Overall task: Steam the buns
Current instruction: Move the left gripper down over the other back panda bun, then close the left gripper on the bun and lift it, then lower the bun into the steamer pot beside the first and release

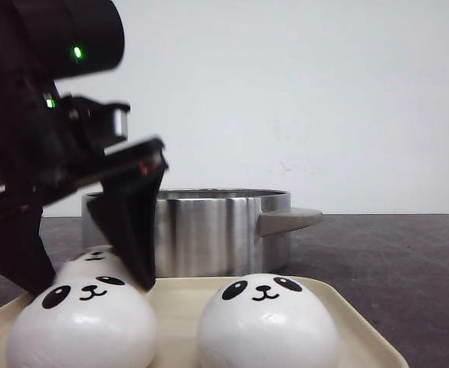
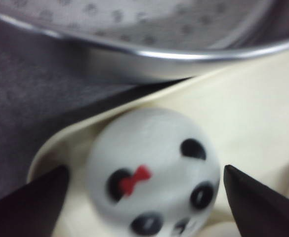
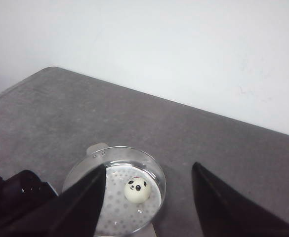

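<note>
Two white panda-faced buns (image 1: 82,326) sat nearest on a cream plastic tray (image 1: 362,337). Left fingers (image 2: 35,207) gaped wide around a red-bowed bun (image 2: 151,173). Right fingers (image 3: 80,202), spread and empty, hung above the steel steamer pot (image 3: 114,192).

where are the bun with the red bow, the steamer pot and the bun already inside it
bun with the red bow (image 2: 151,170): left wrist view, on its white top near the bow
steamer pot (image 1: 209,230): front view, on its steel side wall
bun in the pot (image 3: 137,190): right wrist view, on its face
</note>
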### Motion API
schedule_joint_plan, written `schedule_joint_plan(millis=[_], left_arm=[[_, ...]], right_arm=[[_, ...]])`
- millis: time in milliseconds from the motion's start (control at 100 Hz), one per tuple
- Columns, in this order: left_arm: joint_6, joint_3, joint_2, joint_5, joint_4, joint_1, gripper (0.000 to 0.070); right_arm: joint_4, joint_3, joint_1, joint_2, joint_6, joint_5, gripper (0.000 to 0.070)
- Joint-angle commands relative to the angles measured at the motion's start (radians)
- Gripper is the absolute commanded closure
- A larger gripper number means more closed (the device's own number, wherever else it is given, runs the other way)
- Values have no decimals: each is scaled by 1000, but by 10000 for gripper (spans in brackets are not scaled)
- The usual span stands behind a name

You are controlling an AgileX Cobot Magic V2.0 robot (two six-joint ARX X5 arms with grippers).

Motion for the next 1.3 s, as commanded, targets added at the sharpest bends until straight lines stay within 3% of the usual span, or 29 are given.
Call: schedule_joint_plan(millis=[0,50,130,450,580,670,790,950,1290], left_arm=[[-30,6,37,0,-6,-8,225],[-34,6,42,0,-10,-8,369],[-34,6,42,2,-11,-8,700],[-24,120,-129,26,-51,-40,689],[10,225,-214,-89,-26,-49,689],[83,314,-213,-158,-32,-40,689],[182,426,-144,-175,-60,10,689],[247,566,36,-159,-98,82,689],[256,753,401,-122,-138,177,685]], right_arm=[[-2,19,12,4,22,5,370],[-10,19,12,-1,22,10,370],[-16,19,12,-5,22,14,370],[-37,17,12,-3,31,27,370],[-32,17,12,-3,56,27,370],[-29,17,12,-3,56,27,370],[-31,15,12,4,56,26,370],[-32,14,12,12,57,29,370],[-36,14,12,50,80,31,370]])
